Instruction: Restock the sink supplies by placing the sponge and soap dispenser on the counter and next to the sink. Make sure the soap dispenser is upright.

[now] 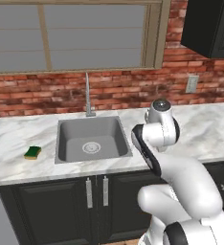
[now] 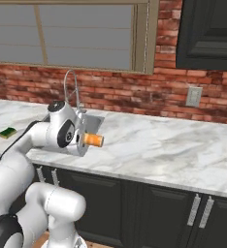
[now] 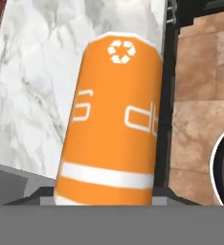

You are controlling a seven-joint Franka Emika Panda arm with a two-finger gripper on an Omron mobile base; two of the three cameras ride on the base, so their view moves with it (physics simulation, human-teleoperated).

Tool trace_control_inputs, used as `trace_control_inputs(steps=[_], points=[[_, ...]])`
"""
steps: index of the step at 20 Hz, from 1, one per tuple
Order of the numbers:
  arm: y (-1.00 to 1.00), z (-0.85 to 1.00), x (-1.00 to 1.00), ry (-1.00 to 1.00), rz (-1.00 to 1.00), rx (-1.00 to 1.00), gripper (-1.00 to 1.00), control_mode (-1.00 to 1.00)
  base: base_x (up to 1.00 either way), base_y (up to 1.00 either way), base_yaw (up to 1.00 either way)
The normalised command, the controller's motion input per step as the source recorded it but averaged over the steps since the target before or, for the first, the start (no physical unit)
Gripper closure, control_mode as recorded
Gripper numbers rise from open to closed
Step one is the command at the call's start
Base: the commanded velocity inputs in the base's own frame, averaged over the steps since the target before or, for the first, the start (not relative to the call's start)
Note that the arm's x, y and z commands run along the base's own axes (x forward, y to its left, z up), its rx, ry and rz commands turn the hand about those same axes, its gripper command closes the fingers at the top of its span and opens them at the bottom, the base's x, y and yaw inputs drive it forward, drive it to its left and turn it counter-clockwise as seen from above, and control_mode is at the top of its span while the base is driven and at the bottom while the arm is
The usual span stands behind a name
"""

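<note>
The orange soap dispenser [image 2: 94,140] is held in my gripper [image 2: 82,138], which is shut on it. It sticks out sideways from the hand, not upright, a little above the front of the marble counter [image 2: 159,145] just right of the sink [image 2: 93,119]. In the hand view the soap dispenser [image 3: 111,119] rises straight ahead over the counter [image 3: 32,86] edge. The yellow and green sponge [image 1: 32,152] lies flat on the counter [image 1: 205,129] left of the sink [image 1: 71,136]. From the right base, the sponge [image 2: 8,132] sits at the far left.
A thin arched faucet [image 1: 87,95] stands behind the basin against the brick wall. An outlet [image 2: 193,96] is on the wall at the right, under a dark upper cabinet [image 2: 207,34]. Dark lower cabinets [image 2: 149,208] run below the counter, with tiled floor [image 3: 205,95] beneath.
</note>
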Motion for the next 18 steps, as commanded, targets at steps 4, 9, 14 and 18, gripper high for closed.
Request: trace_control_inputs(steps=[4, 9, 14, 18], points=[[-0.07, 0.11, 0.24, 0.21, 0.00, 0.35, 1.00, -1.00, 0.00, 0.00, 0.00], [0.30, 0.07, 0.00, 0.06, 0.08, 0.40, 1.00, -1.00, 0.00, 0.00, 0.00], [0.47, -0.06, 0.05, -0.06, 0.12, 0.45, 1.00, -1.00, 0.00, 0.00, 0.00], [-0.05, -0.15, 0.34, 0.00, 0.08, 0.38, 1.00, -1.00, 0.00, 0.00, 0.00]])
